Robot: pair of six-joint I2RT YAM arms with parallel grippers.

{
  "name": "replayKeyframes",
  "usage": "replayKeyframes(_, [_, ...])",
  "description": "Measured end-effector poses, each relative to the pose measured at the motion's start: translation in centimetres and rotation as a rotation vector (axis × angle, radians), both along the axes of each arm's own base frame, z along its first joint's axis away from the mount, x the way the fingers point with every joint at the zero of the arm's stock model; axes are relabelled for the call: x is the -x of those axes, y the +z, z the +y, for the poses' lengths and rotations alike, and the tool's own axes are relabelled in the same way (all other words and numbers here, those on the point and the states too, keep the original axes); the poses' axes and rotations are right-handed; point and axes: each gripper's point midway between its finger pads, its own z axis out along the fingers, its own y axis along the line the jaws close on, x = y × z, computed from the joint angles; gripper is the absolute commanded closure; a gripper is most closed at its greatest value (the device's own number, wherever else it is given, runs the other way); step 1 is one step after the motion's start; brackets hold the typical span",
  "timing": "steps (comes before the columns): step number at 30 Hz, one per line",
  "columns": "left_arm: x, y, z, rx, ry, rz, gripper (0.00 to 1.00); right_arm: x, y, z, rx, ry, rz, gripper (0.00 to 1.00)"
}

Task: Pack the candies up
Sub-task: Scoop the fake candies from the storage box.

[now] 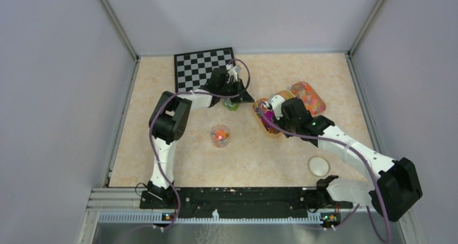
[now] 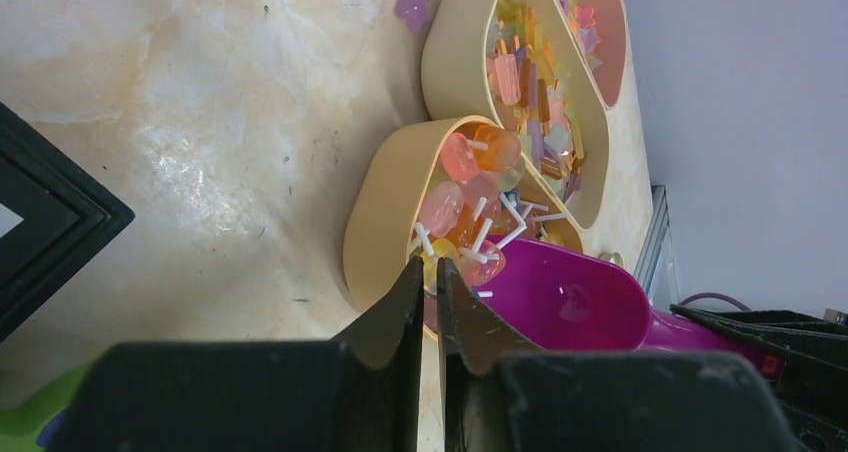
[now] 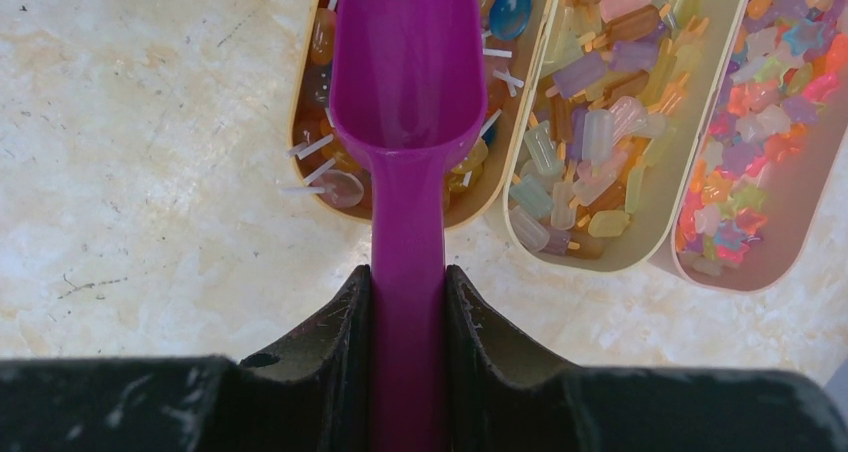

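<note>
The candies (image 3: 325,162) are tiny lollipop pieces, mostly orange, red and yellow with some blue, heaped in the leftmost of three beige oval trays (image 1: 265,126). My right gripper (image 3: 407,272) is shut on the handle of the magenta scoop (image 3: 410,62). The scoop's bowl looks empty and lies over that tray. It also shows in the top view (image 1: 264,114). My left gripper (image 2: 425,267) is shut and empty, just left of the same tray (image 2: 375,222). A clear cup (image 1: 220,135) holding some orange and red candies stands in front of the left gripper (image 1: 240,95).
A middle tray (image 3: 600,122) holds pastel popsicle-shaped pieces, and a right tray (image 3: 760,122) holds star-shaped pieces. A small green block (image 1: 231,104) lies by the left gripper. A checkerboard (image 1: 200,68) is at the back. A white round lid (image 1: 318,165) lies near the right arm.
</note>
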Motion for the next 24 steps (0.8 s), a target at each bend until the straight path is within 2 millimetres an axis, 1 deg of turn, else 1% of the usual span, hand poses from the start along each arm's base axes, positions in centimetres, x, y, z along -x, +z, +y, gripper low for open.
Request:
replayKeyframes(5, [0.3,-0.3,0.0,-0.003,-0.010,0.013,0.87,0.3,-0.1,-0.1,-0.017,-0.006,-0.015,1.00])
replayKeyframes(24, [1.4,-0.1,-0.7,0.013,-0.055,0.024,0.88,-0.1,-1.4,0.1,-0.088,-0.053,-0.071,1.00])
